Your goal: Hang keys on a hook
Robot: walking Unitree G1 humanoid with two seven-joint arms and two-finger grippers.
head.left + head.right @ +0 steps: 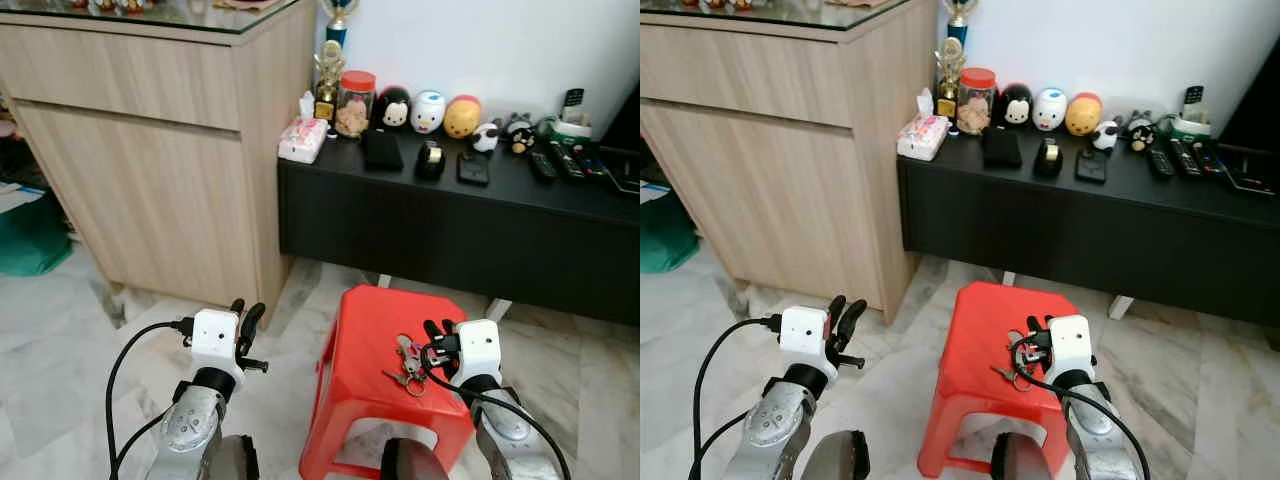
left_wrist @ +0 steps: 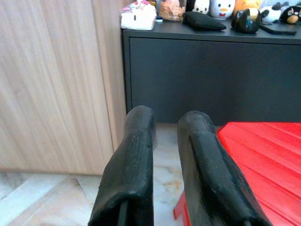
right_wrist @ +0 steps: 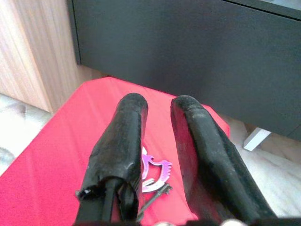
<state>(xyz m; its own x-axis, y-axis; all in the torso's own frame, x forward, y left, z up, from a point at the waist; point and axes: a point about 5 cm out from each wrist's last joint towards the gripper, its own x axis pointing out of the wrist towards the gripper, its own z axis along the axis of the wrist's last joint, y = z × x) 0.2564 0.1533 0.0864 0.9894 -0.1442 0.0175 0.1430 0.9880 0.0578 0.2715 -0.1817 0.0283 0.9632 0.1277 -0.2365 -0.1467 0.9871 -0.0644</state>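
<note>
A bunch of keys with a purple tag lies on the top of a red plastic stool, toward its right side. My right gripper hovers just over the keys, open, its black fingers on either side of them with the tips pointing at the far edge of the stool. To the left of the stool my left gripper is raised above the floor, open with a narrow gap and nothing between its fingers.
A low black console stands behind the stool against the wall, carrying toys, a jar, a tissue pack and remotes. A tall wooden cabinet is at the left. The floor is marble.
</note>
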